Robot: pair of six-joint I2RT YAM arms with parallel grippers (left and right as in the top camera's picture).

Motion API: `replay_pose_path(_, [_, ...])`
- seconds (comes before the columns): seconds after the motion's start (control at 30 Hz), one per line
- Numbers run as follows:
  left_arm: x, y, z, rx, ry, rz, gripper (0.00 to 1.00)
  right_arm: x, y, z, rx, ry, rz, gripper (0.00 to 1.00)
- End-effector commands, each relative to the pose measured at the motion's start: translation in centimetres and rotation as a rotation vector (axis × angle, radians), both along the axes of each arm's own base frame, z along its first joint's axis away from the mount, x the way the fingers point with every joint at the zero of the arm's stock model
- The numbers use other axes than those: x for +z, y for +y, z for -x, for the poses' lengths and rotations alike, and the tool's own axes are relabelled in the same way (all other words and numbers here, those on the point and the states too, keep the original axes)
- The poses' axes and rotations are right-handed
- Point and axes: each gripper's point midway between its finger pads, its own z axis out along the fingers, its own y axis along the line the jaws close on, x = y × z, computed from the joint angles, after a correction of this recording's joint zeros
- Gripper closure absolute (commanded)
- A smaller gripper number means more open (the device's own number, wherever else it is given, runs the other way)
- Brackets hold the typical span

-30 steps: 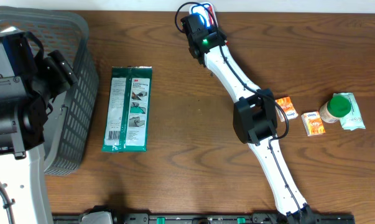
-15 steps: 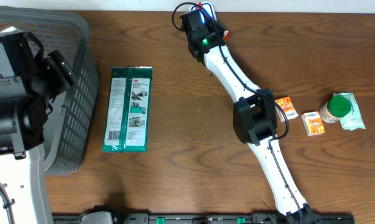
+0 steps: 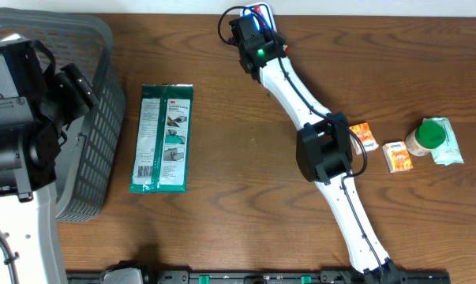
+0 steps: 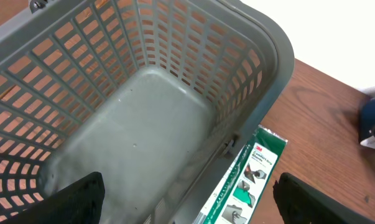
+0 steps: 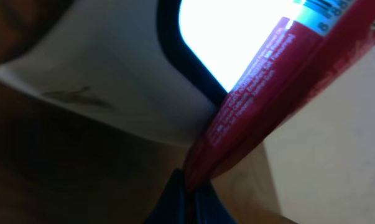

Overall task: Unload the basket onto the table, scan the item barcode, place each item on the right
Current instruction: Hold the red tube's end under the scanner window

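My right gripper (image 3: 253, 16) is at the table's far edge, shut on a red packet (image 5: 280, 81) pinched between its blue fingertips (image 5: 175, 202). The packet's blue end with its barcode (image 5: 327, 7) lies across the bright window (image 5: 231, 31) of a white scanner (image 5: 112, 68). In the overhead view the packet (image 3: 259, 9) shows only as a red and blue sliver past the wrist. My left gripper (image 4: 190, 205) hangs open above the grey basket (image 4: 268, 37), nothing between its black fingers (image 4: 81, 199).
A green flat packet (image 3: 163, 138) lies on the table right of the basket (image 3: 103, 118). Two orange sachets (image 3: 364, 136) (image 3: 397, 156), a green-capped jar (image 3: 427, 136) and a white-green packet (image 3: 451, 150) sit at the right. The right arm (image 3: 324, 150) crosses the table's middle.
The right wrist has turned slightly with the red packet. The left arm has not moved.
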Motion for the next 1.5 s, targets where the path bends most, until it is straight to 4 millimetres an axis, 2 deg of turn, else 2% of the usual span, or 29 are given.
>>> replay_pose_path(0.0, [0.3, 0.3, 0.1, 0.012, -0.007, -0.006, 0.12, 3.8, -0.1, -0.1, -0.012, -0.02, -0.174, 0.99])
replay_pose_path(0.17, [0.3, 0.3, 0.1, 0.012, -0.007, -0.006, 0.12, 1.9, -1.0, 0.9, -0.048, 0.08, -0.291, 0.99])
replay_pose_path(0.3, [0.3, 0.3, 0.1, 0.012, -0.007, -0.006, 0.12, 2.1, -2.4, 0.4, -0.138, 0.048, -0.366, 0.99])
replay_pose_path(0.57, [0.3, 0.3, 0.1, 0.012, -0.007, -0.006, 0.12, 2.0, -2.2, 0.6, -0.12, 0.075, -0.386, 0.99])
replay_pose_path(0.7, [0.3, 0.3, 0.1, 0.012, -0.007, -0.006, 0.12, 2.9, -1.8, 0.3, -0.104, 0.058, -0.412, 0.99])
replay_pose_path(0.87, [0.3, 0.3, 0.1, 0.012, -0.007, -0.006, 0.12, 6.6, 0.7, 0.3, 0.007, 0.067, -0.58, 0.99])
replay_pose_path(1.03, [0.3, 0.3, 0.1, 0.012, -0.007, -0.006, 0.12, 9.1, 1.7, 0.6, 0.05, 0.069, -0.683, 0.99])
replay_pose_path(1.17, [0.3, 0.3, 0.1, 0.012, -0.007, -0.006, 0.12, 8.8, 1.6, 0.8, 0.037, 0.089, -0.718, 0.99])
replay_pose_path(1.27, [0.3, 0.3, 0.1, 0.012, -0.007, -0.006, 0.12, 8.7, 0.6, 0.5, -0.013, 0.093, -0.768, 0.99])
replay_pose_path(1.47, [0.3, 0.3, 0.1, 0.012, -0.007, -0.006, 0.12, 7.6, -1.4, 0.6, -0.075, 0.096, -0.711, 0.99])
